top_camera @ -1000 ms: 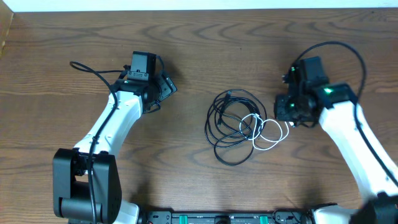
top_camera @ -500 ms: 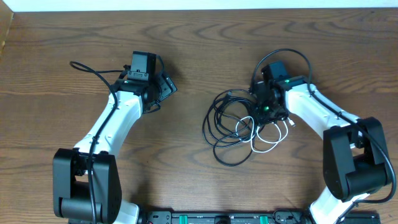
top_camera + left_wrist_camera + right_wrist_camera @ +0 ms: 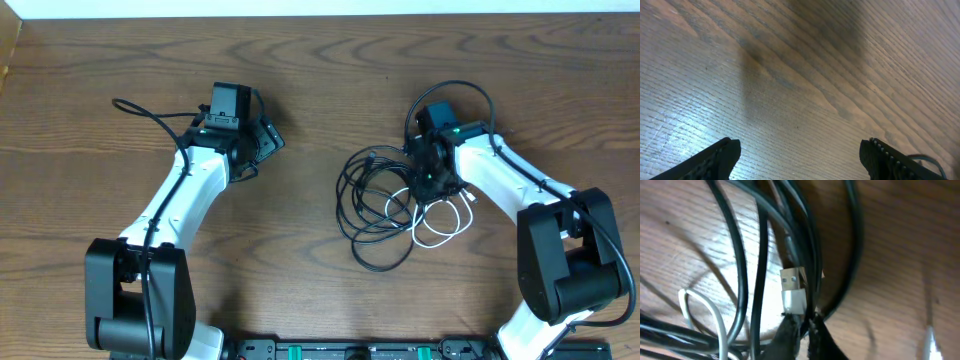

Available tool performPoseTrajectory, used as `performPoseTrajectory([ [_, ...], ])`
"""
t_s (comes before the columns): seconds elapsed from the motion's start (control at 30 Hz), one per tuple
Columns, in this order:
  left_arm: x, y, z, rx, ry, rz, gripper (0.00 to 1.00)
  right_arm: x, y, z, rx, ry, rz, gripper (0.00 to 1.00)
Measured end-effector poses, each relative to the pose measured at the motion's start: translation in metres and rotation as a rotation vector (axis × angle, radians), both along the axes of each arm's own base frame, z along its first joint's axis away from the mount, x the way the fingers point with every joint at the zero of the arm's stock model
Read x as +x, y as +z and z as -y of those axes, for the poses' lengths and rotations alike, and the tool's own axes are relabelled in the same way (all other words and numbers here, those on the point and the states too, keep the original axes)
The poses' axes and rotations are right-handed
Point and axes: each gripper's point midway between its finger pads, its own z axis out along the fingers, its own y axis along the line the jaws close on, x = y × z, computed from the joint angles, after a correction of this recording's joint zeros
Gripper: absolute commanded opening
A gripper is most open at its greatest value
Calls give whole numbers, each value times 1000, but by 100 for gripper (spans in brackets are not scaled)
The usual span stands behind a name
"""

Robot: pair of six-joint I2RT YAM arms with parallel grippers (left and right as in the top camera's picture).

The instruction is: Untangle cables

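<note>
On the left half of the wooden table (image 3: 300, 60), the left arm (image 3: 185, 195) runs up from its base at 7 o'clock toward the middle, its own thick black wire (image 3: 140, 108) trailing off toward 10 o'clock. Left gripper (image 3: 268, 140) points toward 3 o'clock, well apart from the tangle. In the wrist view its two fingers (image 3: 722, 157) stand wide apart, with only bare wood grain between them and nothing held. Right of centre lie the cables, one knotted heap. The black cables (image 3: 365, 195) form several overlapping loops, the largest sagging toward 6 o'clock. The white cable (image 3: 440, 222) is in smaller loops on the heap's 4 o'clock side, threaded through the black strands. Right gripper (image 3: 432, 178) is down on the heap's 2 o'clock edge, its arm arcing back to the base at 5 o'clock. Close up, its fingertips (image 3: 817, 337) are pressed together directly under a white plug (image 3: 792, 287) with a metal end, touching its collar. Black cords cross tightly on both sides of the plug. Whether any cord is nipped between the tips cannot be told.
</note>
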Motion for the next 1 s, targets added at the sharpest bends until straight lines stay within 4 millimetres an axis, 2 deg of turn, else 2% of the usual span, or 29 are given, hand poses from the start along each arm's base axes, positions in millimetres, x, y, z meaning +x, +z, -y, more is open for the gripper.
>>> performPoseTrajectory([
  [0.2,0,0,0,0,0,0,82,21,31,-9,-8,-21,45,1],
  [0.4,0,0,1,0,-12,2,82,37,59,-37,115,-10,81,1],
  [0.47,2,3,9,-23,-77,18,88,36,67,-54,212,19,68,1],
  [0.53,6,9,27,-85,-180,54,91,33,77,-73,339,76,51,1],
  [0.6,7,21,56,-200,-337,112,90,29,88,-86,471,133,35,1],
  [0.67,7,41,84,-327,-482,189,90,29,98,-91,573,166,31,1],
  [0.7,4,57,102,-421,-580,245,90,32,107,-92,652,181,43,1],
  [0.77,-5,81,124,-555,-720,319,89,40,119,-90,744,192,76,1],
  [0.87,-17,98,136,-668,-795,341,89,44,134,-87,856,197,95,1],
  [1.0,-17,98,137,-714,-731,288,89,39,152,-97,982,251,105,1],
])
